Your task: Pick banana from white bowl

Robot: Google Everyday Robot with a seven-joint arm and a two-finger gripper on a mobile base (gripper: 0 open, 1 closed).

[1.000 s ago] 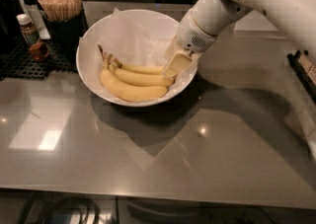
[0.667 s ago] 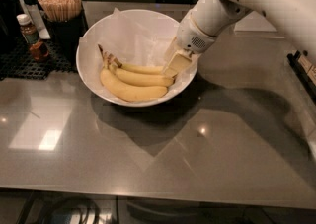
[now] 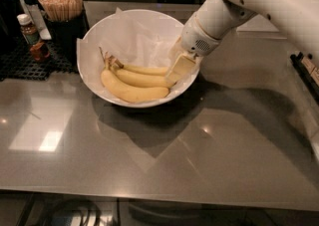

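Note:
A joined bunch of three yellow bananas lies in the white bowl (image 3: 94,36), which is lined with crinkled white paper. The brownish stems point left. The banana (image 3: 145,69) is the far, inner-curve one, lying against the two fatter ones (image 3: 130,90). My gripper (image 3: 177,69) reaches down from the white arm at the upper right into the right side of the bowl. It sits at the right-hand ends of the bananas and hides the far one's tip.
The bowl stands on a grey reflective counter (image 3: 164,155). A black cup of wooden sticks (image 3: 61,4) and a small brown bottle (image 3: 29,29) stand on a black mat (image 3: 25,63) to the left. A dark object (image 3: 305,66) sits at the right edge.

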